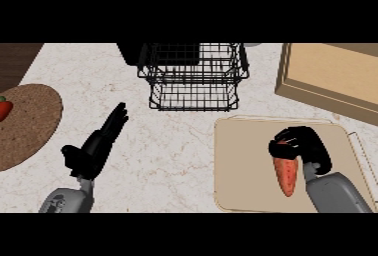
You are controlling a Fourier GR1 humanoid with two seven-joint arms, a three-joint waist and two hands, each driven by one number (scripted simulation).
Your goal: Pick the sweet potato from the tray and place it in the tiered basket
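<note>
The right hand (303, 142) curled its fingers round the upper end of the orange sweet potato (286, 179), which apparently lay on the beige tray (236, 195). The left hand (96, 147) hovered open, fingers straight, below the black wire tiered basket (193, 75).

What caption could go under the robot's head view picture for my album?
Right hand curls round the sweet potato over the tray, black tiered basket standing beyond.
</note>
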